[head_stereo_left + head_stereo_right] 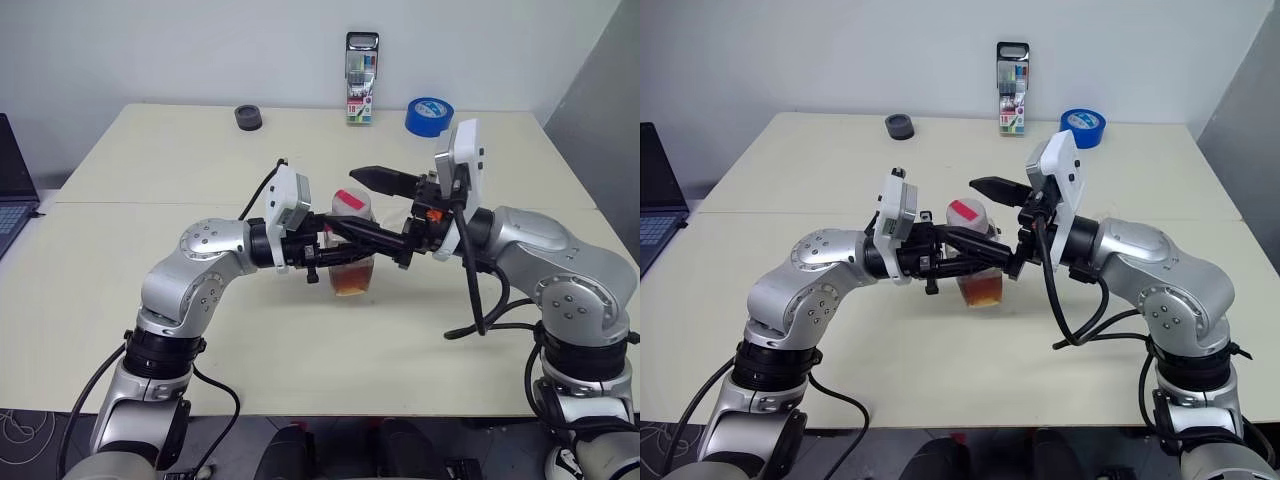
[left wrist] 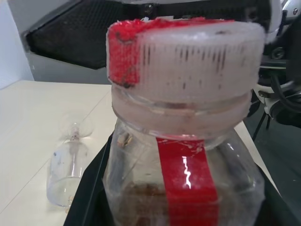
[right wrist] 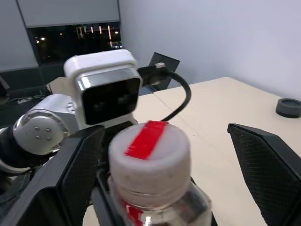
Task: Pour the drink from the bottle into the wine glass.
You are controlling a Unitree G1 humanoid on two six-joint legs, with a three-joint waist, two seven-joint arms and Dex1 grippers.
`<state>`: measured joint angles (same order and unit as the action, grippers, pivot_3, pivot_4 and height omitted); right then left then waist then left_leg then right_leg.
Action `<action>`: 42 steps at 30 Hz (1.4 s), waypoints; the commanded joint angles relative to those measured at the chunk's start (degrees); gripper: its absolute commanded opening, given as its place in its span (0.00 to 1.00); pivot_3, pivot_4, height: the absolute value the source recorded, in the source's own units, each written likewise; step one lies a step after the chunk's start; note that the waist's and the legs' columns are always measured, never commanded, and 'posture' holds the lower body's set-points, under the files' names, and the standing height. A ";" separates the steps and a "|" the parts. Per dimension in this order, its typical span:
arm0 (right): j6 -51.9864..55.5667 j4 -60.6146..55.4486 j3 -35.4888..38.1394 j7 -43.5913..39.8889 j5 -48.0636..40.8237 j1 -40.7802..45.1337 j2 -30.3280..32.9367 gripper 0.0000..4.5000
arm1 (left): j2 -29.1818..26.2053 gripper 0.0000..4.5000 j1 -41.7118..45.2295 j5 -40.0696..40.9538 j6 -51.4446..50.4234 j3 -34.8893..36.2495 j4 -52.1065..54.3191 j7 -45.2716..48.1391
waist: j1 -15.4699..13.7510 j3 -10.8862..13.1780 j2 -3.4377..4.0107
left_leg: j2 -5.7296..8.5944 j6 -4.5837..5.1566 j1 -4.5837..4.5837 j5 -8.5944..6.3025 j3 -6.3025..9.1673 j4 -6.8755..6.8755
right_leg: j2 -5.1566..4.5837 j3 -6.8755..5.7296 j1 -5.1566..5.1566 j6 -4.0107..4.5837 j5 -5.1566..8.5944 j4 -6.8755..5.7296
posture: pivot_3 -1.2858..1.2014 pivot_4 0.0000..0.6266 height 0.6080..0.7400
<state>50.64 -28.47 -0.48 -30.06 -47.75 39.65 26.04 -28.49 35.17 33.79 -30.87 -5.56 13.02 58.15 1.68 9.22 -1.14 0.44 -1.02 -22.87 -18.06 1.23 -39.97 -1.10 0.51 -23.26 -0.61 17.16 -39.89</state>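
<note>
Above the cream table, the left gripper clamps the bottle, its cap between the right gripper's wide-spread fingers.

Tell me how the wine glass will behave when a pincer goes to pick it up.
The wine glass lies on its side on the table, so its rounded bowl will probably roll if nudged. Its thin stem looks fragile; a hard squeeze there might snap it. Clear smooth glass is likely slippery between flat fingers.

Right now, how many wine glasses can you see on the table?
1. The wine glass appears to lie on its side on the table, beside the bottle. Another could be hidden behind the arms.
</note>
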 commanded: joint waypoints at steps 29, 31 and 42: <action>1.70 -1.11 3.18 -4.02 -8.73 1.84 4.38 0.99 | 0.40 0.40 0.75 0.22 1.68 0.52 2.28 0.17 | 0.03 0.00 0.00 | 0.00 0.10 0.00 -0.06 0.00 0.00 | 0.00 0.00 0.01 0.00 0.00 0.00 | 0.52 0.24 1.00; 1.52 -0.71 2.42 -3.61 -8.17 2.36 3.03 0.99 | 0.42 0.40 0.59 0.21 1.74 0.52 2.44 0.15 | 0.01 0.00 0.00 | 0.00 0.06 0.00 -0.03 0.00 0.00 | 0.00 0.00 0.01 0.00 0.00 0.00 | 0.52 0.24 1.00; 1.16 0.03 1.34 -3.80 -7.65 2.73 1.03 0.54 | 0.18 0.40 -0.19 0.22 1.63 0.70 3.50 -0.11 | 0.01 0.00 0.00 | 0.00 0.02 0.00 -0.01 0.01 0.00 | 0.00 0.00 0.01 0.00 0.00 0.00 | 0.52 0.24 1.00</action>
<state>52.87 -26.98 0.53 -33.52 -55.01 41.32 27.30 -28.37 34.31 33.70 -30.61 -5.78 14.28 58.22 1.68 9.22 -1.14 0.44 -1.00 -22.87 -18.07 1.23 -39.97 -1.10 0.51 -23.25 -0.61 17.16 -39.89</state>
